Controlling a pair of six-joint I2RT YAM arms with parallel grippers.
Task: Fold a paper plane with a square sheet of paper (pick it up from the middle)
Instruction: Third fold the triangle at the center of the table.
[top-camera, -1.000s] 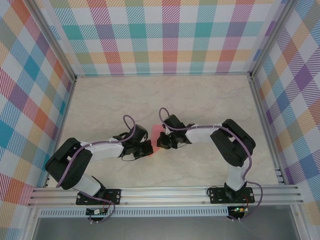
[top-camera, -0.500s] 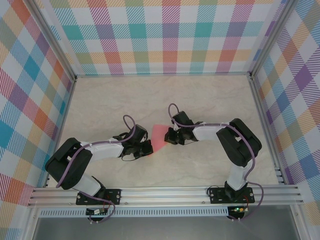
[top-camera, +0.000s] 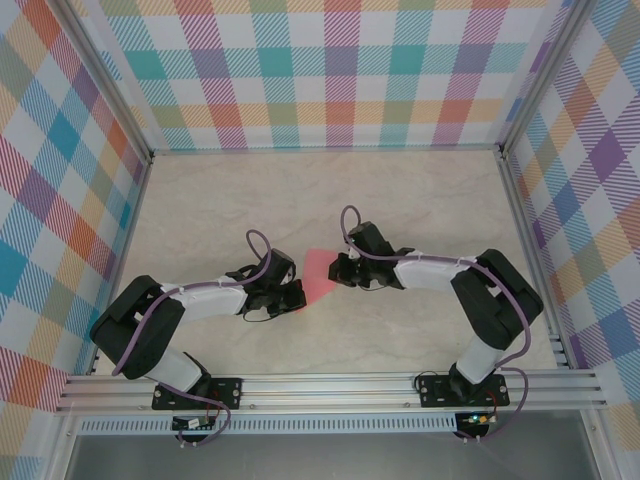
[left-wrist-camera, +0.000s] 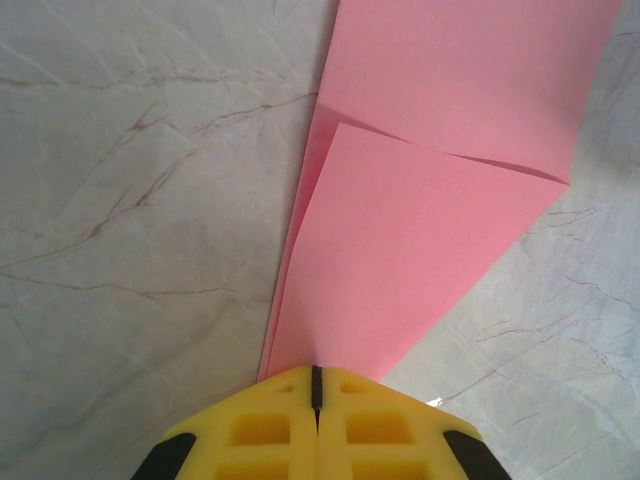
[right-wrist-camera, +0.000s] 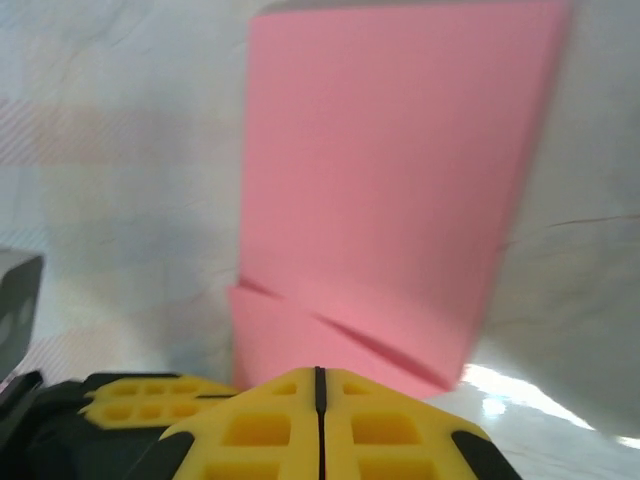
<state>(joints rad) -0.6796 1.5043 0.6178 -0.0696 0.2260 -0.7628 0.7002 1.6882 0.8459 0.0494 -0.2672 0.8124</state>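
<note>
Salmon-pink, thin and matte, the square sheet of paper (top-camera: 318, 272) lies partly folded on the pale marble-pattern table (top-camera: 420, 200). In the top view it sits at centre, between the two arms. The left gripper (top-camera: 298, 298) is at its near-left tip. The right gripper (top-camera: 337, 272) hovers above its right edge.

Left wrist view: the left gripper (left-wrist-camera: 315, 372) is fully closed, its yellow ribbed fingers (left-wrist-camera: 260, 430) meeting on the sheet's pointed near end. Whether the point is pinched or only pressed to the table cannot be told. One diagonal flap overlies the lower layer, with crisp creases.

Right wrist view: the right gripper (right-wrist-camera: 318, 375) is also closed, its tips above the sheet's edge beside a small raised fold. Nothing is visibly clamped.

Handling judgement: the sheet is very light, limp and easily creased or torn. It is likely to slide on the smooth table. Pin one end and grip at a folded, doubled edge.
</note>
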